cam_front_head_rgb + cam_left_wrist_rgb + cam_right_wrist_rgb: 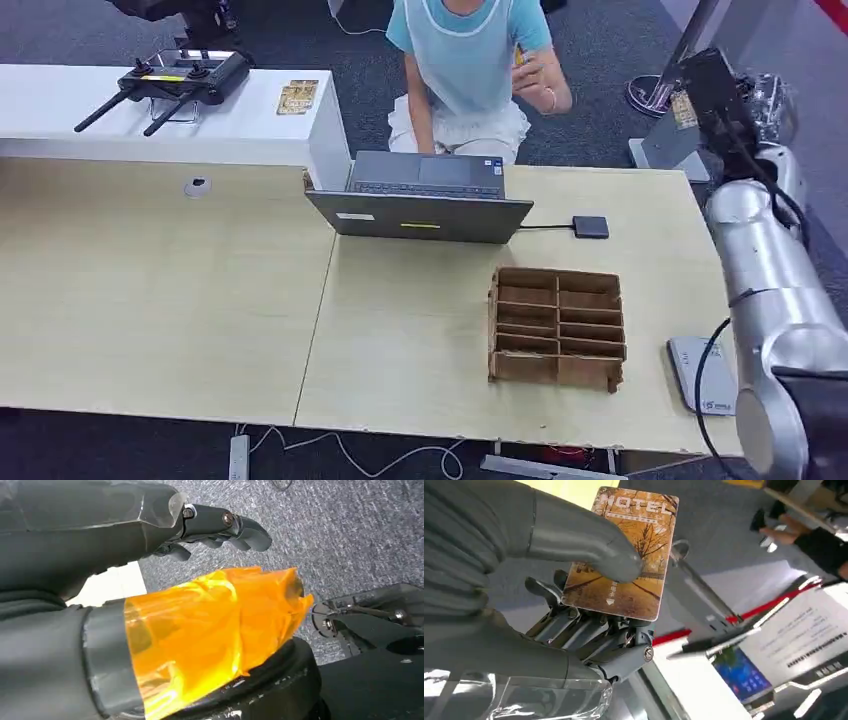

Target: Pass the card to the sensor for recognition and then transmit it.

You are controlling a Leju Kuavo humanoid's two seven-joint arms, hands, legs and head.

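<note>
Right hand [589, 630] with the thumb pressed on the printed face of the card [624, 555] and the darker fingers [574, 625] behind it, so the card is clamped between them; in the head view the card [684, 108] appears at the upper right of the frame, off the table's far right corner, at the end of the raised right arm [770, 270]. The left hand [220, 527] hangs over carpet, its fingers open and gripping nothing; orange film covers its thumb. The step in hand is judged to be presentation of the card to a reader: the grey pad [703, 375] at the lower right of the table [160, 300] is the likely sensor, though this cannot be confirmed. A good pass would keep the card flat and its free end clear of the fingers. The cardboard divider tray [556, 328], right of centre, has two columns of slots, all seemingly empty. A laptop [425, 200] and a seated person [465, 60] occupy the upper centre.
</note>
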